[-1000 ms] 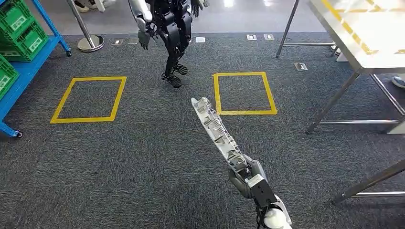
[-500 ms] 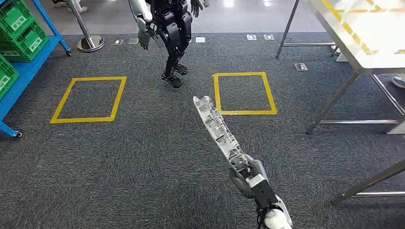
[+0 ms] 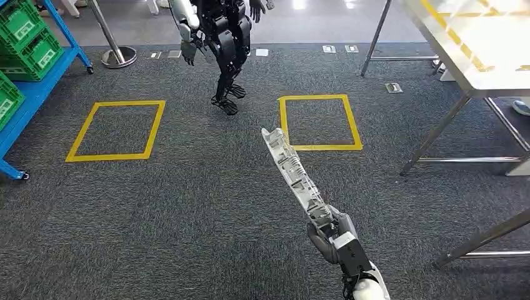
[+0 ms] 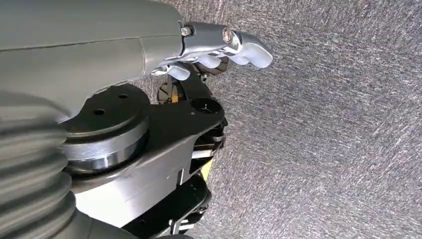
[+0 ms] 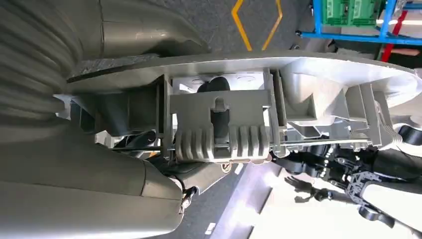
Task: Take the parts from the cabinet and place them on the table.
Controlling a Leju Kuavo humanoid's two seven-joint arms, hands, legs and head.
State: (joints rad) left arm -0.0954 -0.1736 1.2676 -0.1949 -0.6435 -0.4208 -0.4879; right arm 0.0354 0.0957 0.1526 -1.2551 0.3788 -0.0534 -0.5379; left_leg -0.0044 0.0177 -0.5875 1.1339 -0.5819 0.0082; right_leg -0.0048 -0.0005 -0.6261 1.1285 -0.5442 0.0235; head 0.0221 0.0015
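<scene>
text: none I can read
green crates: labels too small for me
floor squares: plain yellow tape

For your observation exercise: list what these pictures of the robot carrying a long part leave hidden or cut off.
- Right hand, head view: the long grey part covers its fingers.
- Table, head view: its top runs off the picture's edge.
- Green crates, head view: their contents are too small to tell.
- Left hand, left wrist view: most fingers are partly hidden behind its cover.
</scene>
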